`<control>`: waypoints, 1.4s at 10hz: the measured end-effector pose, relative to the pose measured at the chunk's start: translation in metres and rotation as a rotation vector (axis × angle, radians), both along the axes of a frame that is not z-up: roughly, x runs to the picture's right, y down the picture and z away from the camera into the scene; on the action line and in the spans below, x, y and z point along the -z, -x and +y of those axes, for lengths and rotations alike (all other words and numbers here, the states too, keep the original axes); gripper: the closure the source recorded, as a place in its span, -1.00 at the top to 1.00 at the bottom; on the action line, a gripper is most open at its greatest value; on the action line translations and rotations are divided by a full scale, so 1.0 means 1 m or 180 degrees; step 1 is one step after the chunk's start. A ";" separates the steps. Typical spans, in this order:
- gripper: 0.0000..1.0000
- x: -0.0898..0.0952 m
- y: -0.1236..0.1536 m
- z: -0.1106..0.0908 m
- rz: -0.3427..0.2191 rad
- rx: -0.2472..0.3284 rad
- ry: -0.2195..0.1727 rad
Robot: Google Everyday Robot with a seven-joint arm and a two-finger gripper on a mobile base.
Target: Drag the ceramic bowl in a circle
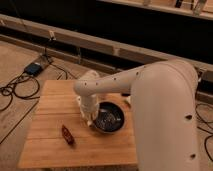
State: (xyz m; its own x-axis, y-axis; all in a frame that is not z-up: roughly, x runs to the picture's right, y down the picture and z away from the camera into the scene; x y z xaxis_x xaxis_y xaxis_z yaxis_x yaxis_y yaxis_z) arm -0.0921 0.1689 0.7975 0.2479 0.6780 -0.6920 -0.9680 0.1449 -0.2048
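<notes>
The ceramic bowl (108, 118) is round, shallow and glossy black with pale flecks inside. It sits on the wooden table (50, 115), right of its middle. My gripper (90, 118) hangs from the white arm and is down at the bowl's left rim, touching or hooked over it. The wrist hides the contact point and part of the rim.
A small red-brown object (67, 135) lies on the table to the front left of the bowl. The large white arm (165, 110) fills the right side and covers the table's right edge. Cables (15, 92) and a blue box (34, 68) lie on the floor to the left.
</notes>
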 end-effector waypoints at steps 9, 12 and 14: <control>-1.00 0.098 0.039 0.072 0.0274 -0.0151 0.0594; -1.00 0.109 -0.026 0.090 0.0852 -0.0451 0.0753; -1.00 0.103 -0.067 0.088 0.1110 -0.0598 0.0756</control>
